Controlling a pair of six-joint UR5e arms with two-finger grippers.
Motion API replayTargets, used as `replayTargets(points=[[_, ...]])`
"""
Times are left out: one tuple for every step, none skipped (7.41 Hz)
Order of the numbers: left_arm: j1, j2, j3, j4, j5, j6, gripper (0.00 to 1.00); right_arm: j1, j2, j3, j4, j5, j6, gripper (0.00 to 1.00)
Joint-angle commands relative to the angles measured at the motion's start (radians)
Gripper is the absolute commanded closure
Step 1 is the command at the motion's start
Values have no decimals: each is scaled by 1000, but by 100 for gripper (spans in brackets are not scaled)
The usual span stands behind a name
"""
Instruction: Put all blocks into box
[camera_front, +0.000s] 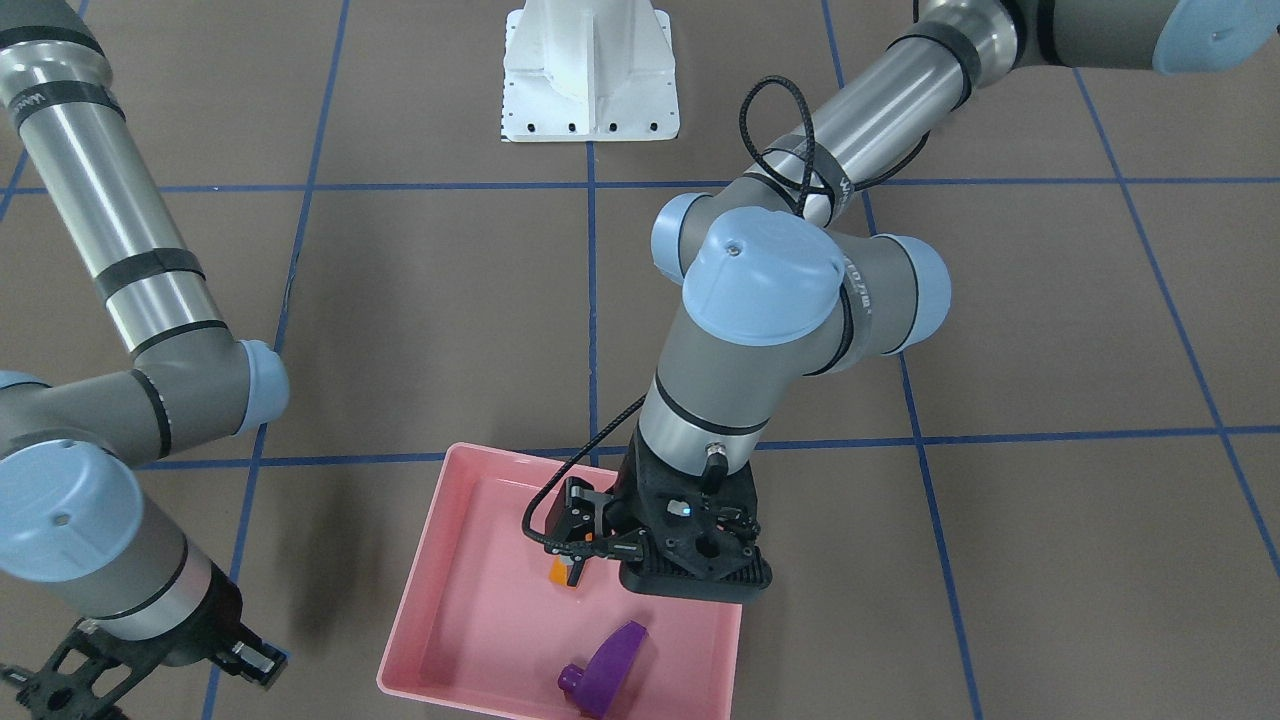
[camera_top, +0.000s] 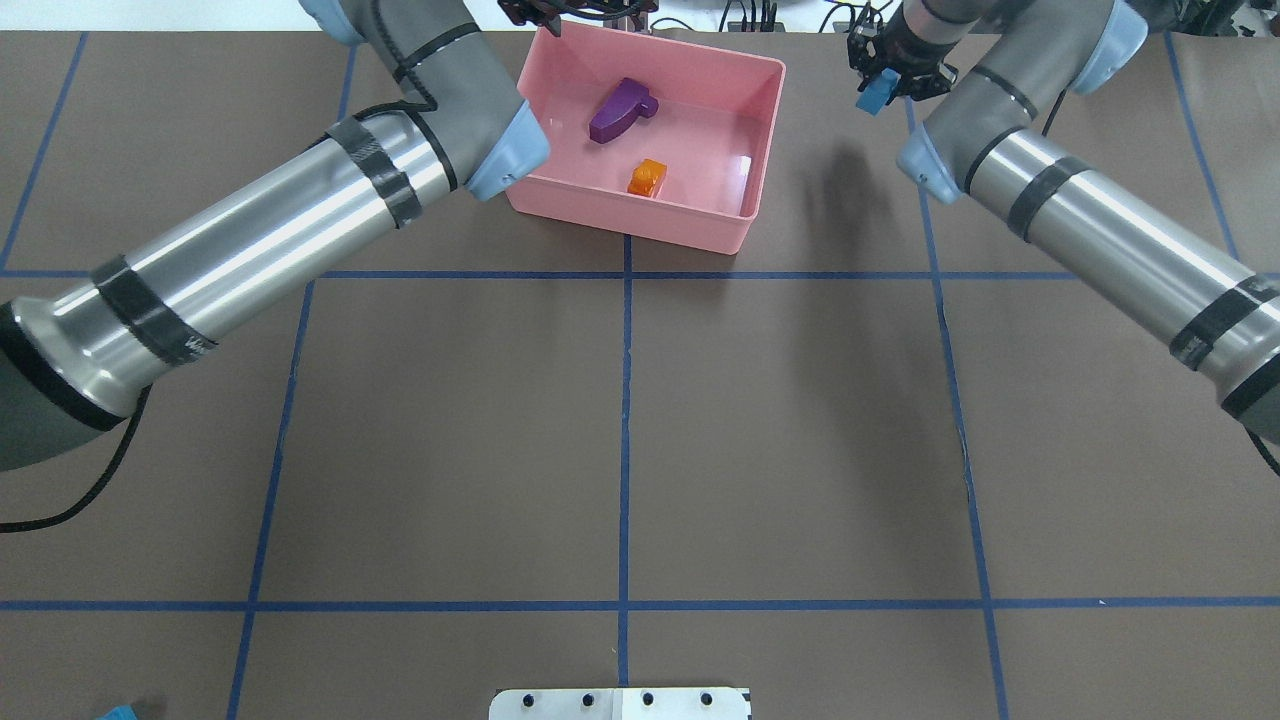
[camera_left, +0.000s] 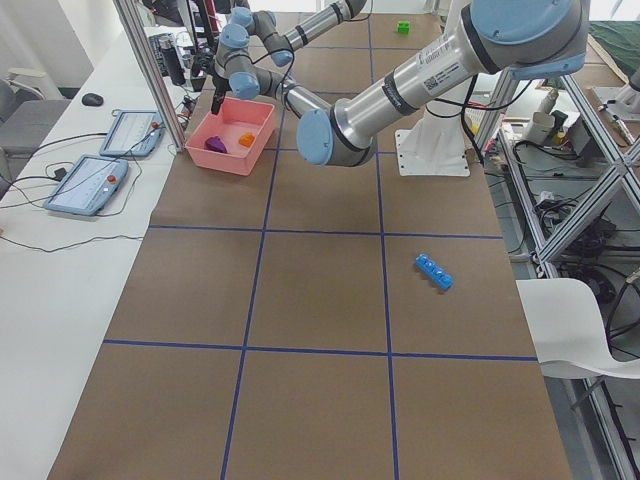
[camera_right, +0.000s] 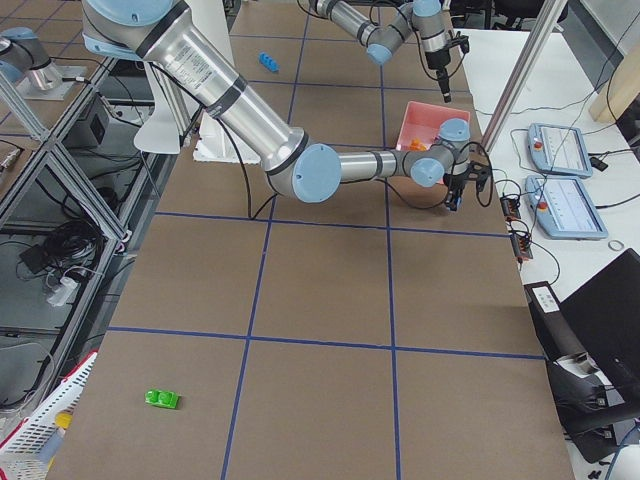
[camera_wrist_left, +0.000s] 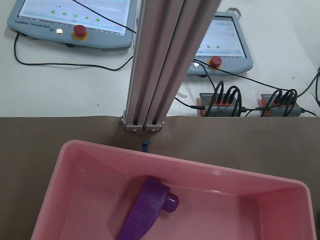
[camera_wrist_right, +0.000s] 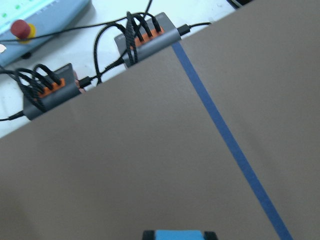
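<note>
Blue block (camera_wrist_right: 175, 235) is clamped by right gripper (camera_top: 879, 90); purple block (camera_top: 620, 110) and orange block (camera_top: 647, 177) lie in box (camera_top: 630, 215); left gripper (camera_front: 575, 566) is wide open.

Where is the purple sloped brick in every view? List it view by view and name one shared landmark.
Front-facing: purple brick at bottom centre, inside the pink box.
Overhead: purple brick at top centre, in the pink box.
Exterior left: purple brick at upper left, in the pink box.
Exterior right: cannot make it out; the pink box is partly hidden.
Left wrist: purple brick at bottom centre.
Right wrist: not in view.
Landmark: the pink box.
</note>
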Motion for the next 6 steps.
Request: replayTargets(points=[[-44,275,-274,11,-138,37,0,34,145,103,-277,78,-6,100],[-47,433,-427,11,-187,77,0,-41,201,105,-314,70,64,100],[-47,554,-550,11,-212,80,0,-108,213,103,-275,-6,136,100],[-46,665,-651,13,-221,80,0,-165,213,94,-262,-77,141,100],[-35,791,-745,13,-252,82,0,-193,215,77,-241,-114,166,14],[-26,897,-831,13,-257,103,0,-203,213,77,-225,-122,179,0]])
